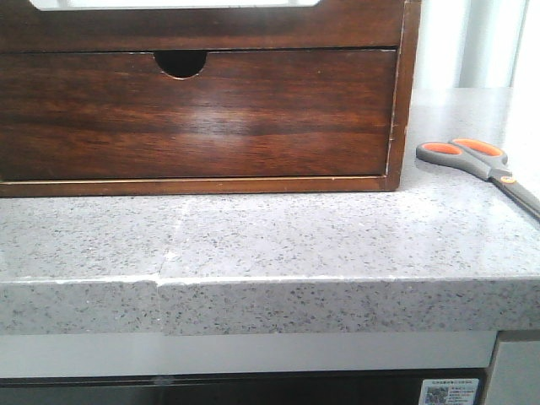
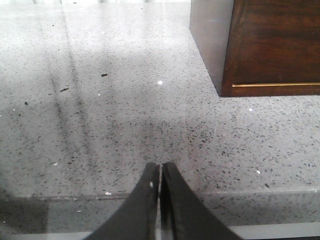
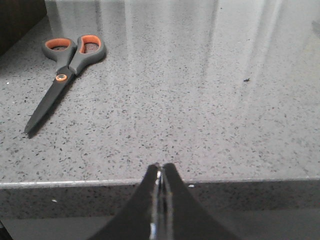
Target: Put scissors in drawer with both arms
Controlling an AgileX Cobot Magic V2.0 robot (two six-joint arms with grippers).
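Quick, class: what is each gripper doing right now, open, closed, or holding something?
Left gripper: closed, holding nothing, above bare countertop.
Right gripper: closed, holding nothing; the scissors lie apart on the counter.

My scissors [image 1: 489,166] lie flat, blades shut, on counter just right of the brown drawer [image 1: 198,114], which is closed w/ notch on top.
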